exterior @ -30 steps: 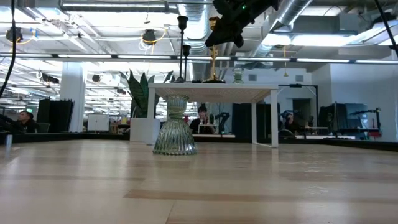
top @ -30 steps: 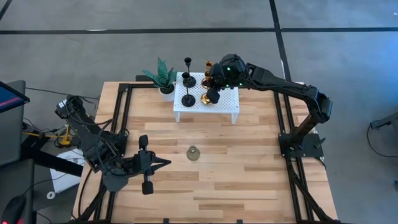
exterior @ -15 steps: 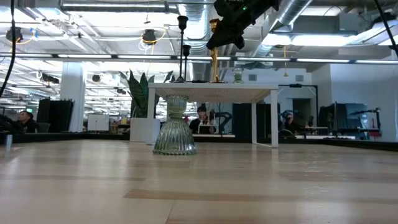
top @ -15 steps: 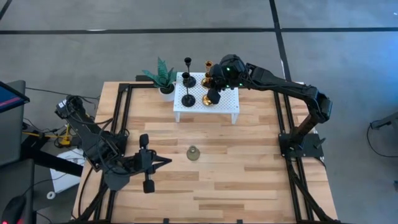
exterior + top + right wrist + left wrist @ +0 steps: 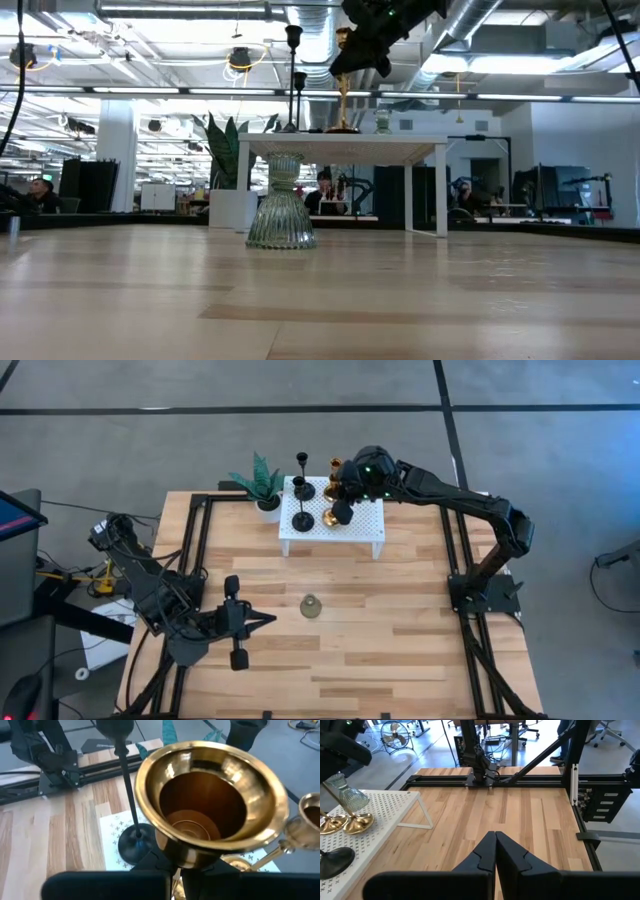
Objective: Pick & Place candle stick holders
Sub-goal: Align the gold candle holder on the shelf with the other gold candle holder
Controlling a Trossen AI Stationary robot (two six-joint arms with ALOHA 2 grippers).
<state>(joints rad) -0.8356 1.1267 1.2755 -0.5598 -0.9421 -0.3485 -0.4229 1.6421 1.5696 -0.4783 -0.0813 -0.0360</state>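
- wood-plank table [image 5: 380, 640] w/ black rails along both sides; grey floor around it. low view looks into an open office, ducts + ceiling lights overhead, people seated far back.
- white perforated platform [image 5: 365, 532] at the far middle of the table, potted plant [image 5: 262, 482] just beside its left end.
- right gripper [image 5: 343, 488] is over the platform, fingers closed narrow on a gold holder [image 5: 210, 800] just under its wide cup; in the low view its base [image 5: 342, 128] sits at platform-top level, can't tell if touching.
- that holder: shiny brass, flared bowl on a thin stem.
- 2nd gold holder [image 5: 314, 817] just beside it; the 2 gold bases [image 5: 345, 823] lie side by side on the platform.
- 2 black holders on the platform's left part, [image 5: 302, 472] and [image 5: 302, 507]: slim stems, round bases.
- 1 glass holder [image 5: 349, 796] on the platform near the gold bases, by the right arm.
- other glass holder [image 5: 311, 606] stands upright alone mid-table, well apart from the platform: ribbed, bell-shaped.
- left gripper [image 5: 236, 627] waits high at the near-left of the table, fingers shut together, holding nothing.
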